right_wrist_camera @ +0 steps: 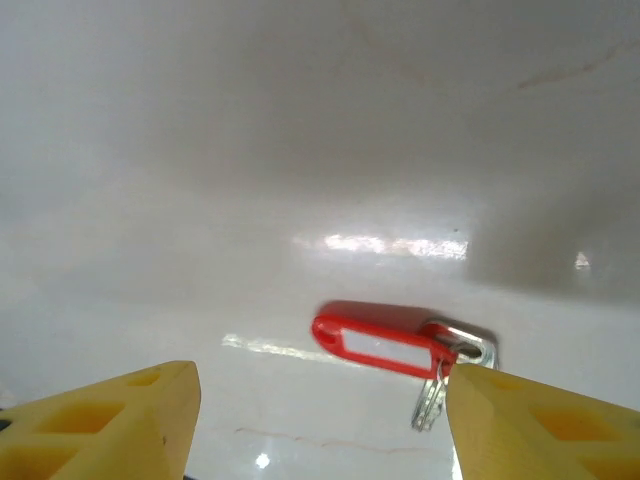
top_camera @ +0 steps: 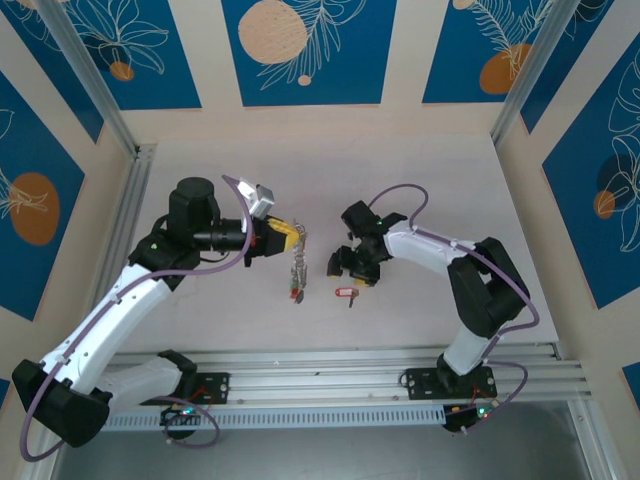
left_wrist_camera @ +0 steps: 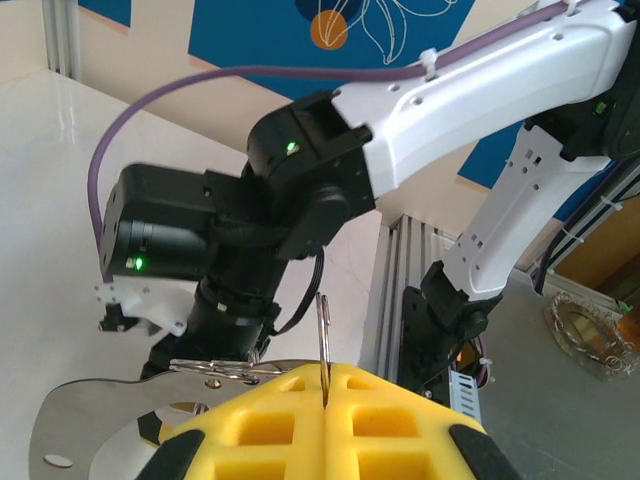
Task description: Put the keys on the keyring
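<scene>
Keyring [left_wrist_camera: 323, 330], large thin grey metal loop, pinched edge-on in closed left gripper [left_wrist_camera: 325, 385]. Small silver key with red plastic tag [right_wrist_camera: 385, 345] flat on white table [right_wrist_camera: 300, 150], between spread fingers of right gripper [right_wrist_camera: 320, 410]. Likely light, stiff, slippery; take by tag.

No text, number or brand could be read anywhere. The red key tag [right_wrist_camera: 380, 343] carried a white label window, but no writing was visible on it. The blue wall panels [top_camera: 300, 50] showed only drawn white leaves and orange circles, without any letters.
</scene>
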Robot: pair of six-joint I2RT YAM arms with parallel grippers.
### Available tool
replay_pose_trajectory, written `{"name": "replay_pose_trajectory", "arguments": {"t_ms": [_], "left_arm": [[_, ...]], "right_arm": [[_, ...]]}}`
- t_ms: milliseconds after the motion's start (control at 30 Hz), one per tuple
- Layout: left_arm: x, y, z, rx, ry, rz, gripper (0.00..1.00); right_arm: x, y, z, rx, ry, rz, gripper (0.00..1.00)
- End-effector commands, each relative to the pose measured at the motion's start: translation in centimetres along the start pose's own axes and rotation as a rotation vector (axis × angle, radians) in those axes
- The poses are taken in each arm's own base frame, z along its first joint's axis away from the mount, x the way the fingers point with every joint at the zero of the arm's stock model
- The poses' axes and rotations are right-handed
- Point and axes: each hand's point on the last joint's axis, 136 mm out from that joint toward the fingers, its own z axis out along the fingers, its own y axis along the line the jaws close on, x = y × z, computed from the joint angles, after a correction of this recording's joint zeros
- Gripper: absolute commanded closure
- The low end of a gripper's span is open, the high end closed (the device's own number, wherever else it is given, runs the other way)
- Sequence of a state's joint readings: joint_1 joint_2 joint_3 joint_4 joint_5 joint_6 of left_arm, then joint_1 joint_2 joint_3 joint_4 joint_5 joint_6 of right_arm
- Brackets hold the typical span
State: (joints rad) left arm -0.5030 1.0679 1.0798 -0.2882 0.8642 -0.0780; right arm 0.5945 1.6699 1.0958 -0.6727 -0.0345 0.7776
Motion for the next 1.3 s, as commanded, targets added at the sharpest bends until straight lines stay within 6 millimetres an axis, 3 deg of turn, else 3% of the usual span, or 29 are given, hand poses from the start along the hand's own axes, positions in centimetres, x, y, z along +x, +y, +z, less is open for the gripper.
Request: {"name": "replay_pose_trajectory", "arguments": {"t_ms": [0, 167, 300, 433, 667, 867, 1267], "left_arm": [[-1.6, -0.5, -0.7, 0.022, -0.055, 0.032, 1.00], [-2.0, 0.9, -1.1, 0.010, -0.086, -0.031, 1.00], [-1.7, 2.6, -1.8, -0.033, -0.094, -0.093, 1.00], [-1.4, 4.3, -2.9, -0.104, -0.097, -0.163, 1.00], [-0.1, 5.7, -3.3, -0.163, -0.068, -0.204, 1.00], [0.3, 6.1, -3.3, -0.180, -0.055, -0.201, 1.00], [-0.4, 5.7, -3.9, -0.193, -0.063, -0.187, 1.00]], "right_arm": [[0.7, -0.4, -3.9, 0.041, -0.042, -0.055, 0.34], [3.4, -4.6, -5.6, 0.250, -0.053, -0.229, 0.37], [4.6, -5.6, -5.4, 0.411, -0.082, -0.437, 0.39], [4.2, -5.5, -3.6, 0.543, -0.081, -0.595, 0.45], [3.2, -4.2, 0.4, 0.508, -0.047, -0.711, 0.56], [3.2, -3.1, 1.7, 0.447, -0.031, -0.773, 0.59], [3.8, -4.4, 2.9, 0.422, 0.037, -0.771, 0.67]]}}
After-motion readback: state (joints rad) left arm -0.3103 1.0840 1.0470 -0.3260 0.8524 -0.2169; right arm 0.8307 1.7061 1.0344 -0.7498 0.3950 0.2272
